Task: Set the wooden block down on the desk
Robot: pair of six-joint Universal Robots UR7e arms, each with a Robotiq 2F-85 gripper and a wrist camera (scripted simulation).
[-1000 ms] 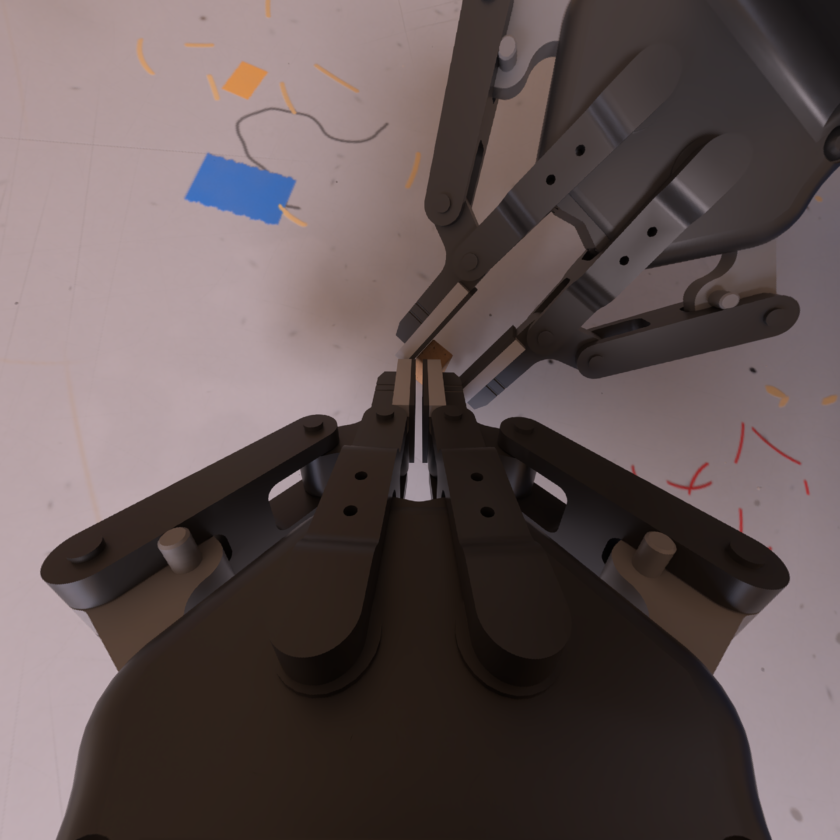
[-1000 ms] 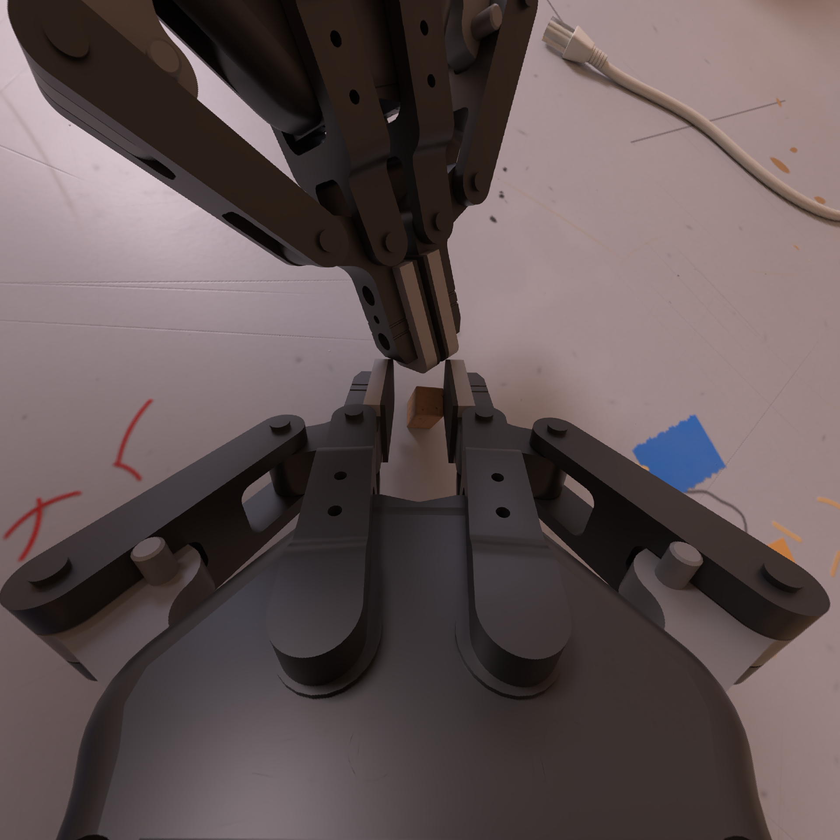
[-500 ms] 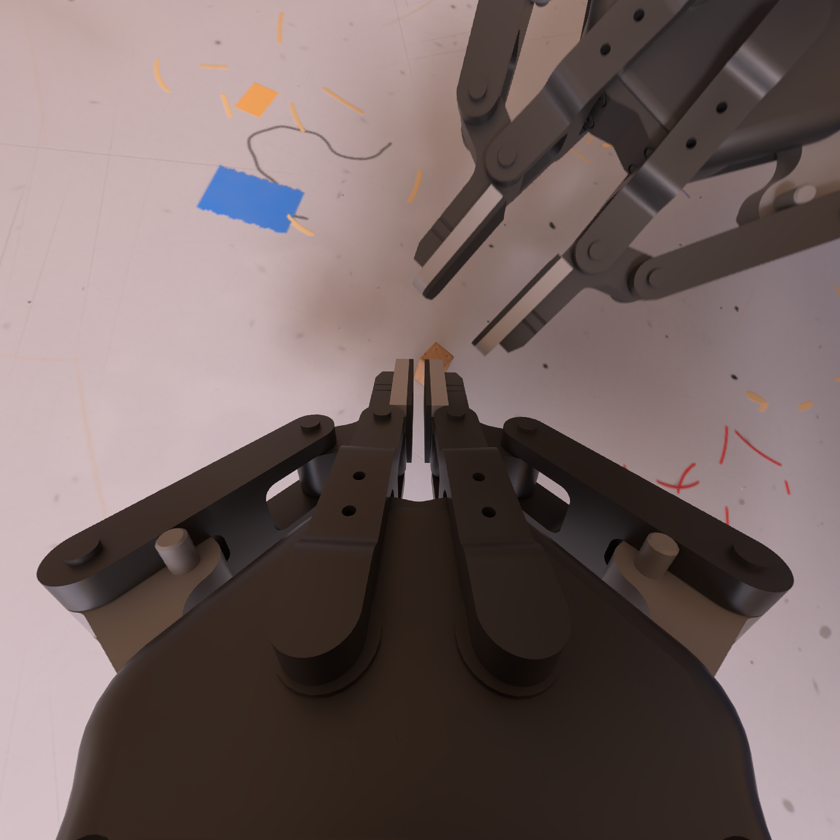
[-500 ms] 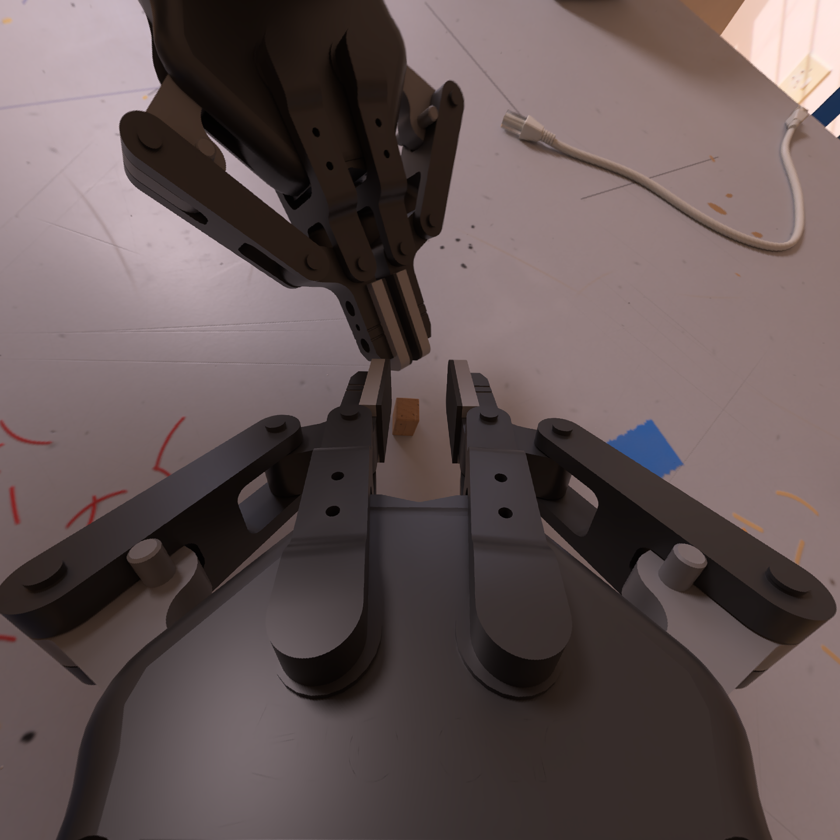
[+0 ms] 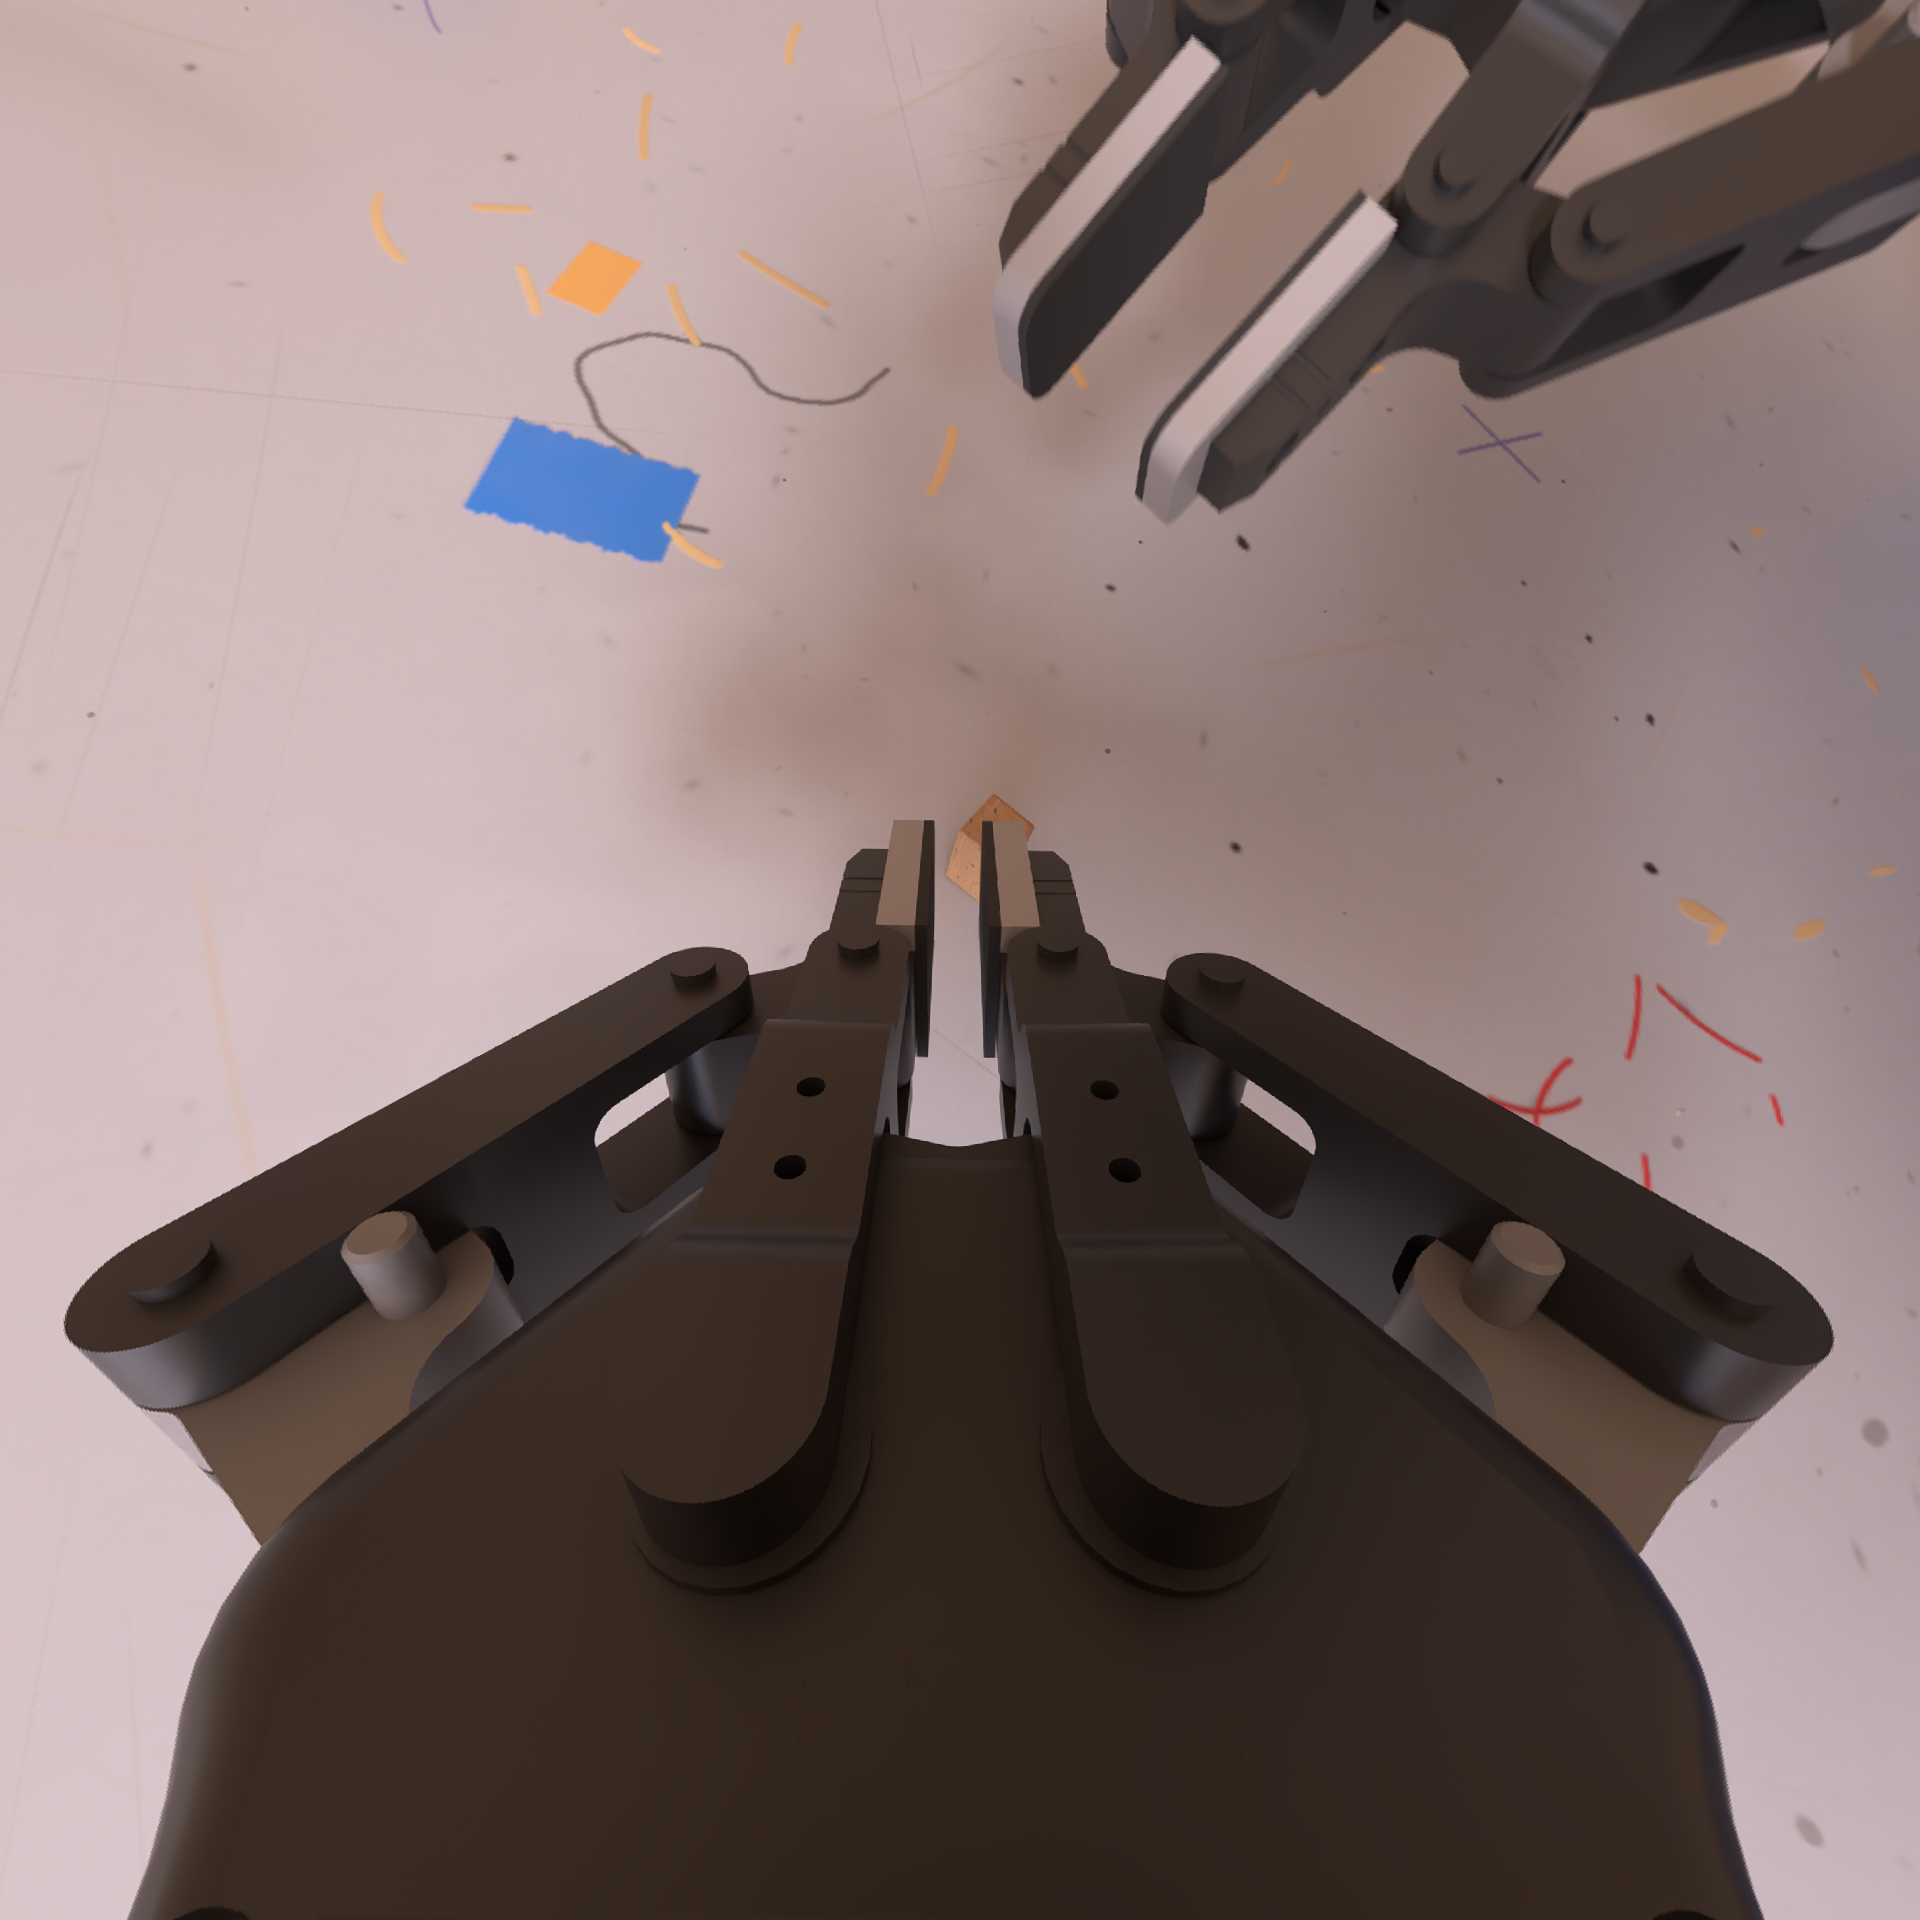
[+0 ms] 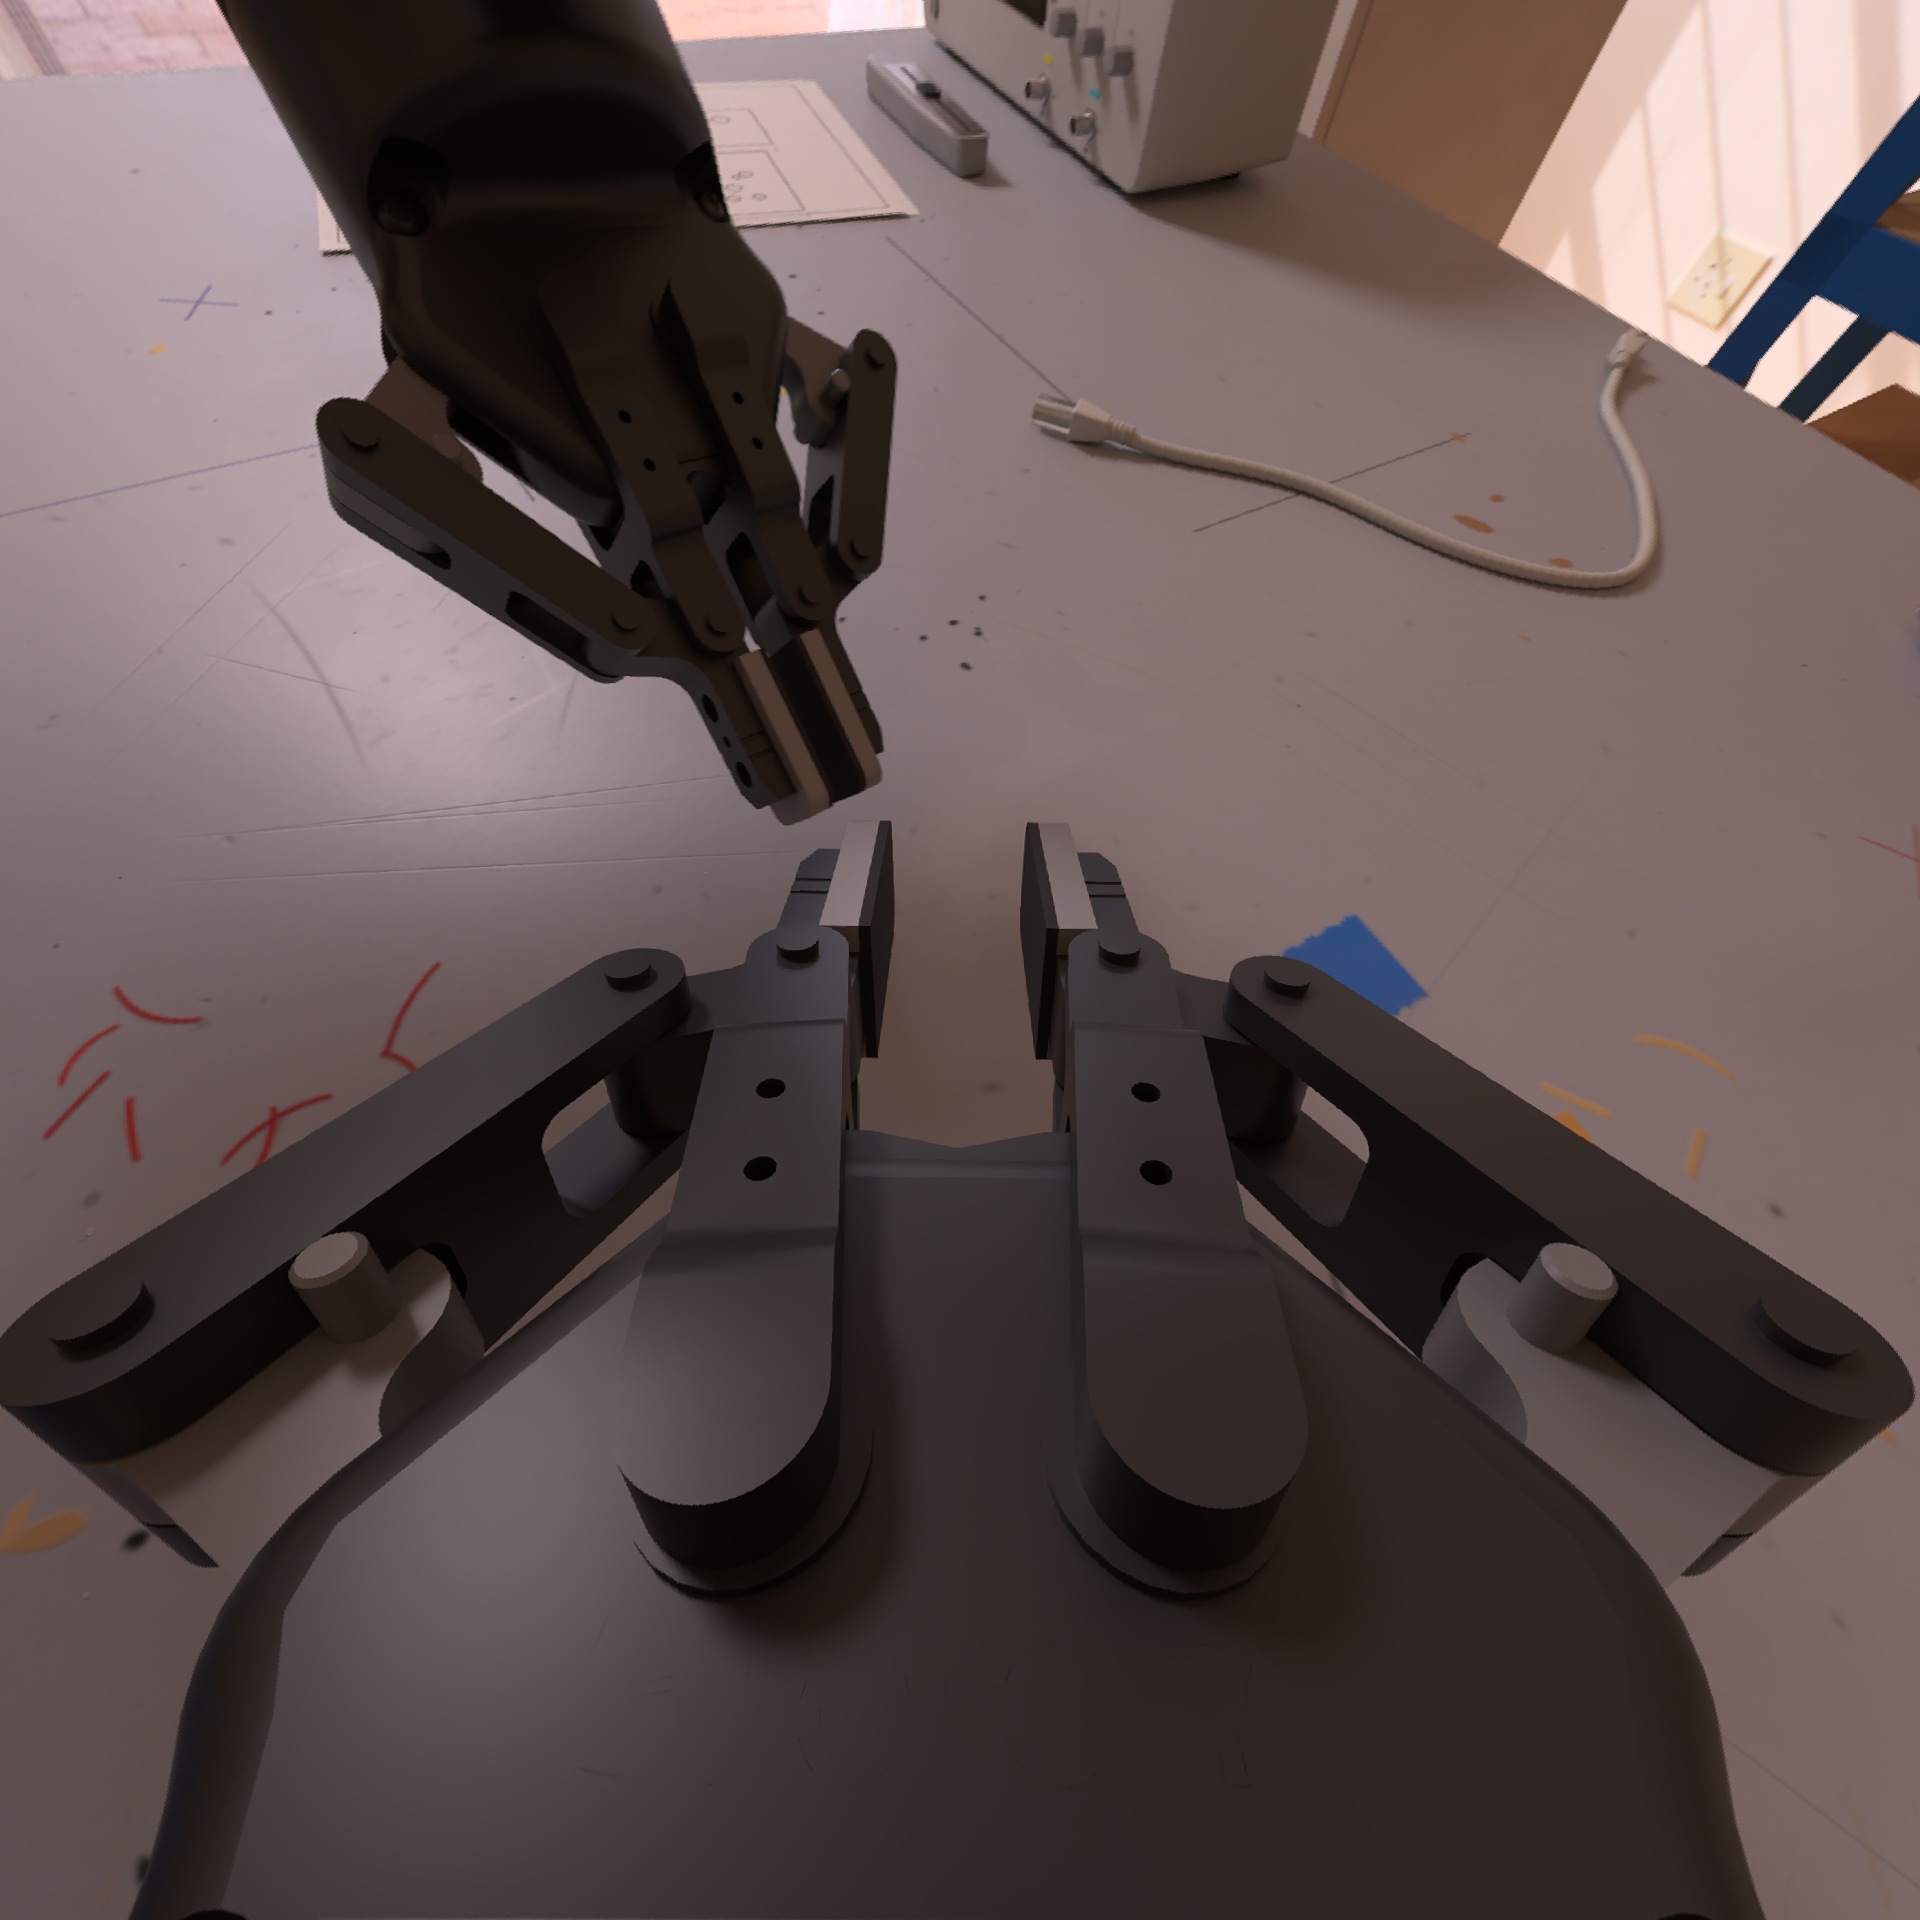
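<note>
The small wooden block (image 5: 994, 828) lies on the pale desk (image 5: 312, 831), just beyond my left gripper's fingertips. My left gripper (image 5: 957, 831) hovers over it, jaws nearly together with a narrow slit and nothing between them. It also shows in the right wrist view (image 6: 810, 784), tilted down toward the desk. My right gripper (image 6: 956, 842) is open and empty, raised above the desk. It also shows in the upper right of the left wrist view (image 5: 1107, 442), well clear of the block. The block is hidden in the right wrist view.
A blue patch (image 5: 582, 488), an orange square (image 5: 594, 277), a grey squiggle and red strokes (image 5: 1662, 1039) mark the desk. A white power cord (image 6: 1351, 499), a paper sheet (image 6: 810, 156) and a grey instrument box (image 6: 1122, 83) lie farther back. The desk edge runs at the right.
My right gripper has lifted up and back from the block, which stays on the desk and has dropped out of its view. My left gripper's slit has widened slightly.
</note>
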